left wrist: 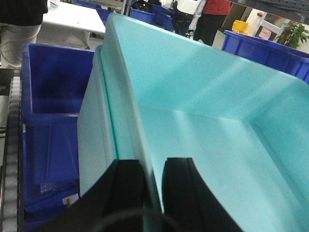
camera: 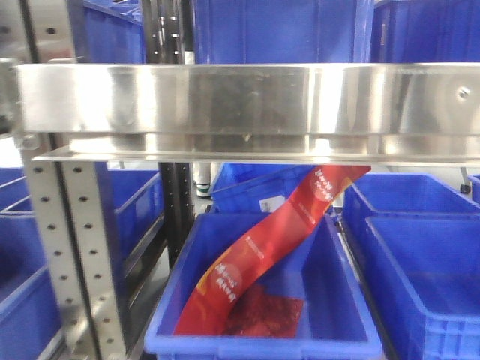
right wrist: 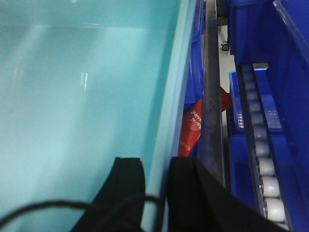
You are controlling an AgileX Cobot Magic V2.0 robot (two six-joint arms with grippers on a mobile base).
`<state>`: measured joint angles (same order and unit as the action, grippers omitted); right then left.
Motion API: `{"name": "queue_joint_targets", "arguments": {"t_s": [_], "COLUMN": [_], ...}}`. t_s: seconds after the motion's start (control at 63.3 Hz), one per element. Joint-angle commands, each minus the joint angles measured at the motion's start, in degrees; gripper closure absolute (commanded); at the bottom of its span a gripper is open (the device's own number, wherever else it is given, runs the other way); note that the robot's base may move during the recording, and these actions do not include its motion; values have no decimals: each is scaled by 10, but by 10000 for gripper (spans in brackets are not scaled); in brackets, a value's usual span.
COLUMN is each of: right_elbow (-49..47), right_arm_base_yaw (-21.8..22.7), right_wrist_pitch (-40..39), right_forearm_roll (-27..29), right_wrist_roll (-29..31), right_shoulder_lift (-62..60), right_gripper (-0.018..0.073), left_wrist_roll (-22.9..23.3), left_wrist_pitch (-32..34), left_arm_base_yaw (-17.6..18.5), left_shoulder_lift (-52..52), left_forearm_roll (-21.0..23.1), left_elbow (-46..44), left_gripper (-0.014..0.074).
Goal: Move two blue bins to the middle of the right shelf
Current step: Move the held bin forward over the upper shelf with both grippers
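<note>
- The right shelf (camera: pixel 247 97) fills the front view: its wide, shiny steel rail runs straight across, with a grey punched upright (camera: pixel 71 255) dropping from its left end.
- Behind and above that rail stand dark blue bin walls (camera: pixel 281 30), so blue bins sit on the level over it.
- Below the rail an open blue bin (camera: pixel 262 330) holds a long red printed packet (camera: pixel 277 240) that leans up toward the rail's underside.
- More blue bins (camera: pixel 420 247) lie to the right of that one, beneath the rail.
- In the left wrist view the left gripper (left wrist: pixel 153 191) has its black fingers clamped on the wall of a bin (left wrist: pixel 203 111) that looks pale teal to this camera; one finger is outside, one inside.
- In the right wrist view the right gripper (right wrist: pixel 157 193) pinches the rim of the same pale-looking bin (right wrist: pixel 82 96) the same way.
- Just beside that rim runs a dark metal rail (right wrist: pixel 211 96), with a roller track (right wrist: pixel 263 159) beyond it.
</note>
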<state>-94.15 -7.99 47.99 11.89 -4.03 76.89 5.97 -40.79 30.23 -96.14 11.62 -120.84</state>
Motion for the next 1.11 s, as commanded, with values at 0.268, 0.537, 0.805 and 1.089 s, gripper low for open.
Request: {"name": "queue_joint_targets", "arguments": {"t_s": [0.268, 0.537, 0.805, 1.089], "right_elbow": [-11, -11, -11, -11], "right_arm_base_yaw": [-7, -7, -7, -7], "right_wrist_pitch": [-66, -66, -66, -66], "right_forearm_roll": [52, 52, 52, 52], "right_wrist_roll": [7, 7, 7, 7], "right_shoulder_lift": [-9, -9, -9, -9], "right_gripper": [713, 713, 713, 713], "left_wrist_roll": [1, 1, 1, 1], "left_wrist_pitch": [28, 28, 28, 28], "left_arm_base_yaw": [14, 14, 14, 14], "left_shoulder_lift": [9, 9, 9, 9], "left_forearm_roll": [56, 56, 56, 56], "left_elbow": [-9, -9, -9, -9], "left_gripper": [707, 707, 707, 707]}}
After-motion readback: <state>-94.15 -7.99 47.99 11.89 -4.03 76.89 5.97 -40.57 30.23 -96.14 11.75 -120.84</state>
